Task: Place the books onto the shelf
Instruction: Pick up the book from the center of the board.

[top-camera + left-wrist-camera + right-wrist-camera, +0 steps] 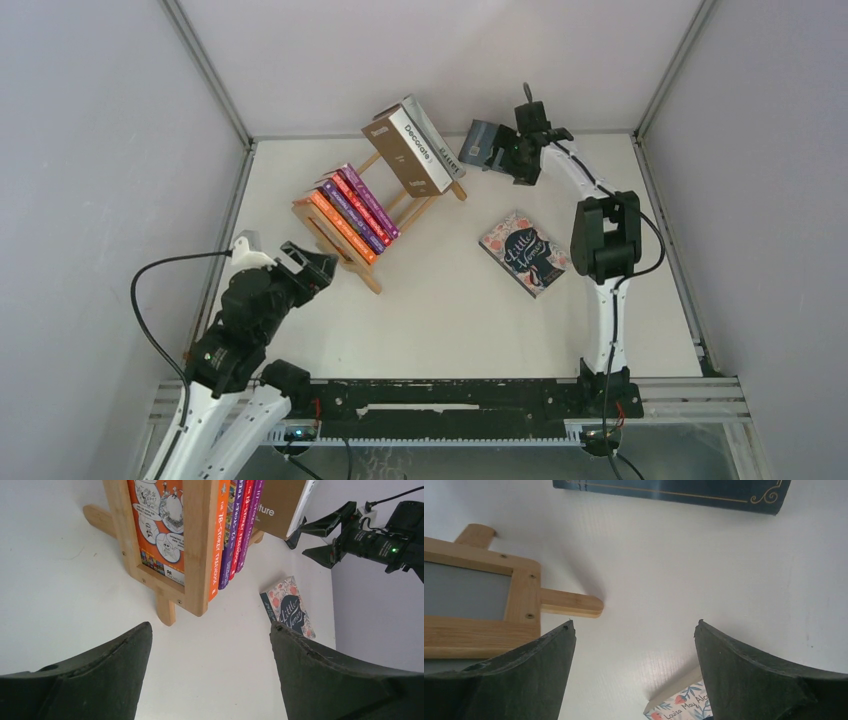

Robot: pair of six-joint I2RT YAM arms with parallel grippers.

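Shelving part done: blue book (482,142) sits at two o'clock of shelf (345,255), Little Women (525,253) at four, on counter (450,320). Released and empty, left pincer (210,630) and right pincer (634,627) hover. The right likely must close on blue book.

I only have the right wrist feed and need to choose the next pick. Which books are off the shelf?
Observer: Two. The Little Women book lies flat on the table, and a dark blue book sits just beyond the open right gripper, ungripped.
Operator: Any room on the shelf?
Observer: Yes. The shelf has colourful paperbacks at its near end, the thick brown Decorate book at the far end, and a gap between them.
Operator: And the left gripper?
Observer: The left gripper is open and empty, hovering in front of the paperbacks' end.
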